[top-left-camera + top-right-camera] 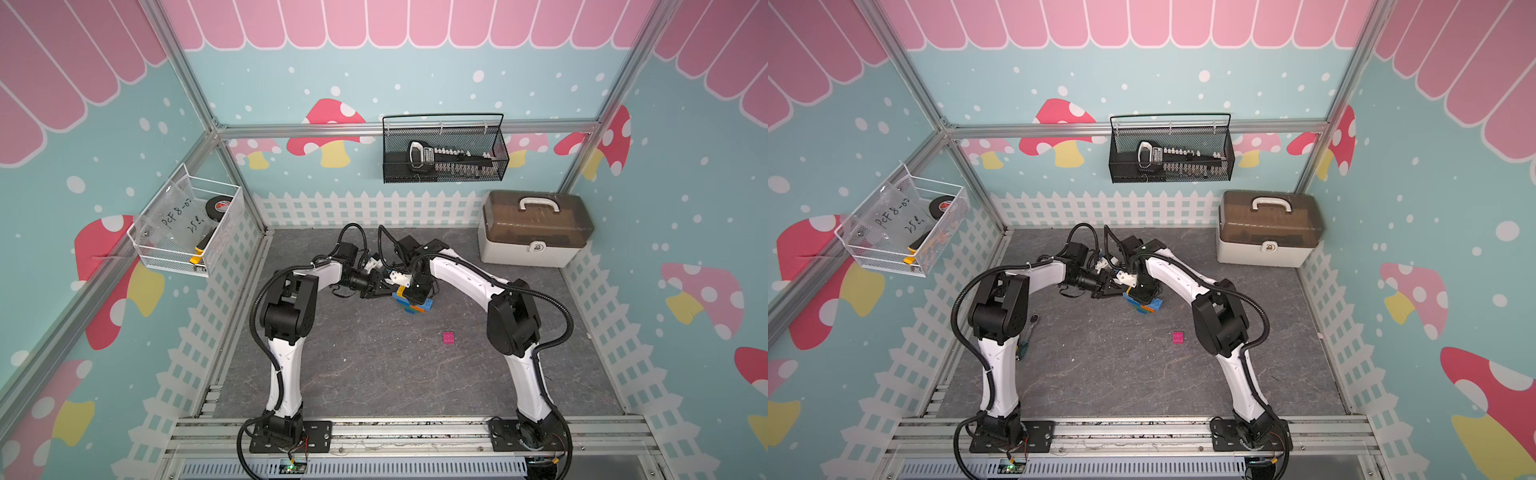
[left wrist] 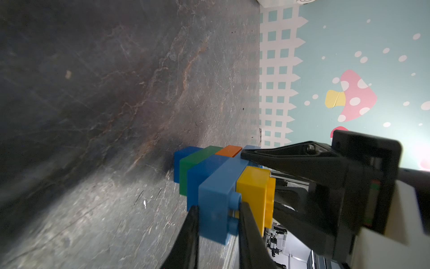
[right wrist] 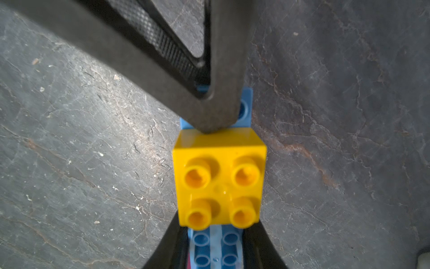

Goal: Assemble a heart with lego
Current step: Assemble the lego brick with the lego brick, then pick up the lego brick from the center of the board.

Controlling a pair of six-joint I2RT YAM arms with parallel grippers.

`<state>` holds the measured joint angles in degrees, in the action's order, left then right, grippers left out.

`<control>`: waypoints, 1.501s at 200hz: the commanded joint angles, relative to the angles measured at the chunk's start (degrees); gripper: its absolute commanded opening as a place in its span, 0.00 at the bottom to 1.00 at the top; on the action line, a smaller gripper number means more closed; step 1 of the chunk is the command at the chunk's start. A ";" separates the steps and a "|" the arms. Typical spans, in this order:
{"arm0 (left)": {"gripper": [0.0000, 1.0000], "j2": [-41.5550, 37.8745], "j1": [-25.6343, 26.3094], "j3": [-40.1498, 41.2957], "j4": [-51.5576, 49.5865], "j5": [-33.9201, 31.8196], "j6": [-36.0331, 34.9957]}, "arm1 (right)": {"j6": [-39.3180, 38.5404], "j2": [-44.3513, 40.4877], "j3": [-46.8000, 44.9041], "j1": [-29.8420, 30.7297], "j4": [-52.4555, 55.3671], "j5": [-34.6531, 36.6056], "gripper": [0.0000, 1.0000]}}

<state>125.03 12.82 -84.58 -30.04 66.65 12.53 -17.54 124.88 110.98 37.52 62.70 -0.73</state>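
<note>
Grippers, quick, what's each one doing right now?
Left gripper: closed on the heart.
Right gripper: straddles the yellow brick; grip cannot be told.

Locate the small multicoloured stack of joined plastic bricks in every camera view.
In both top views: the multicoloured brick stack stands mid-table, beyond the loose pink plastic brick.
Left wrist: seen side-on, its light blue row pinched by the left gripper.
Right wrist: seen from above, mid-picture, its yellow brick nearest the camera.
Shared landmark: the dark grey stone-patterned table.
</note>
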 commanded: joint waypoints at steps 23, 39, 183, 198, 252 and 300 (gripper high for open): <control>0.14 1.28 0.06 0.55 -2.49 -8.30 -3.04 | 0.23 1.96 -2.55 0.19 -1.92 -1.54 0.28; 0.14 1.34 0.08 0.56 -2.48 -8.38 -3.04 | 0.21 2.66 -2.31 0.16 -2.00 -1.59 0.27; 0.14 0.74 -0.34 0.87 -2.48 -8.80 -3.21 | 6.01 -15.37 -9.87 0.16 -10.92 2.04 0.54; 0.14 0.74 -0.33 0.74 -2.48 -8.83 -3.13 | 8.86 -22.20 -14.18 0.11 -12.57 3.60 0.60; 0.14 0.17 -0.37 0.65 -2.49 -8.98 -2.87 | 28.01 -42.48 -43.46 0.04 -19.90 7.65 0.70; 0.14 0.22 0.01 0.86 -2.48 -9.70 -2.69 | 34.79 -49.43 -61.27 0.00 -26.73 9.07 0.76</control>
<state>124.92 12.78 -84.58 -30.24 66.32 12.16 11.11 77.56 52.97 37.50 40.53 6.68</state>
